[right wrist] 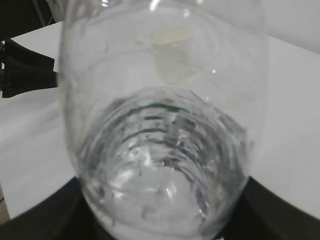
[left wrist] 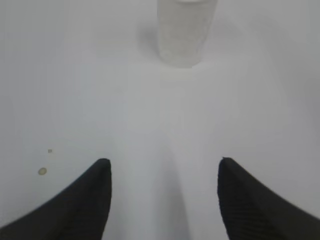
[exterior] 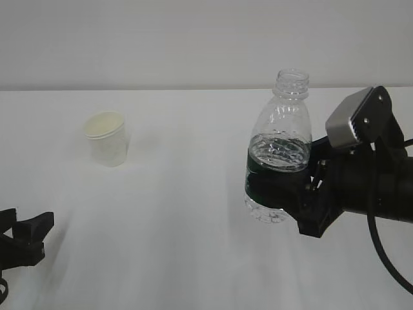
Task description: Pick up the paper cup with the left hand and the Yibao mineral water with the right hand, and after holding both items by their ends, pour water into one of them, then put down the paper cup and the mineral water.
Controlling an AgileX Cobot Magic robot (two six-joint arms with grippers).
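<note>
The white paper cup (exterior: 108, 138) stands upright on the white table at the left, and shows at the top of the left wrist view (left wrist: 182, 31). My left gripper (exterior: 26, 237) is open and empty, low at the left edge, well short of the cup; in the left wrist view (left wrist: 164, 200) its dark fingers flank bare table. My right gripper (exterior: 284, 190) is shut on the Yibao mineral water (exterior: 279, 145), a clear capless bottle held upright above the table by its green label band. The bottle (right wrist: 162, 125) fills the right wrist view, with water in it.
The white table (exterior: 193, 258) runs to a pale wall at the back. Two small specks (left wrist: 43, 171) lie on the table near my left gripper.
</note>
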